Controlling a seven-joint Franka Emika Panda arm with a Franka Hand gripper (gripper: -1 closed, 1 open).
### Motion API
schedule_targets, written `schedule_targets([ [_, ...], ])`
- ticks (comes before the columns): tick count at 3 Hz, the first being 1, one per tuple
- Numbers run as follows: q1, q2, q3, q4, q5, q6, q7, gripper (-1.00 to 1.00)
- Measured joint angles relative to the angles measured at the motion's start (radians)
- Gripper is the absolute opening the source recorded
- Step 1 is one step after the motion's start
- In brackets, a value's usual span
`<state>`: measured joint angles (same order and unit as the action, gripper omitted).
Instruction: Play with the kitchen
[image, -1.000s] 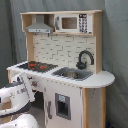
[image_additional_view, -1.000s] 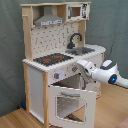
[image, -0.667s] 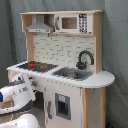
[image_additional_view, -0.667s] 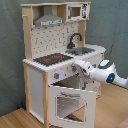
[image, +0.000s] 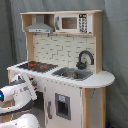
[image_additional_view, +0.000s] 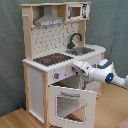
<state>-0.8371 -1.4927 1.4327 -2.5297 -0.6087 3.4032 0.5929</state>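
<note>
The kitchen (image: 65, 60) (image_additional_view: 50, 55) is a tall toy of white panels and light wood. It has a black-red stovetop (image: 34, 65) (image_additional_view: 52, 59), a grey sink (image: 72, 74) (image_additional_view: 84, 50), a black faucet (image: 85, 57) (image_additional_view: 75, 39), a silver hood (image: 40, 27) (image_additional_view: 49, 20) and a white tile-patterned back. Its oven door (image_additional_view: 72, 102) hangs open, swung out sideways. My gripper (image_additional_view: 76, 66) (image: 27, 84) is at the front panel just under the stovetop, above the open door.
A microwave (image: 70, 22) (image_additional_view: 76, 11) sits on the top shelf. A grey curtain (image: 115, 50) hangs behind the kitchen. The floor (image_additional_view: 15, 117) is wood. My white arm (image_additional_view: 107, 76) reaches in from the second exterior view's right.
My gripper has moved a little closer to the front panel under the stovetop. The oven door stays open as before.
</note>
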Motion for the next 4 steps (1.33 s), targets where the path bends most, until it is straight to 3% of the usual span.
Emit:
schedule_targets([
  [1, 0.000, 0.000, 0.000, 0.000, 0.000, 0.000, 0.000, -1.00],
  [4, 0.003, 0.001, 0.006, 0.004, 0.009, -0.032, -0.326, -1.00],
])
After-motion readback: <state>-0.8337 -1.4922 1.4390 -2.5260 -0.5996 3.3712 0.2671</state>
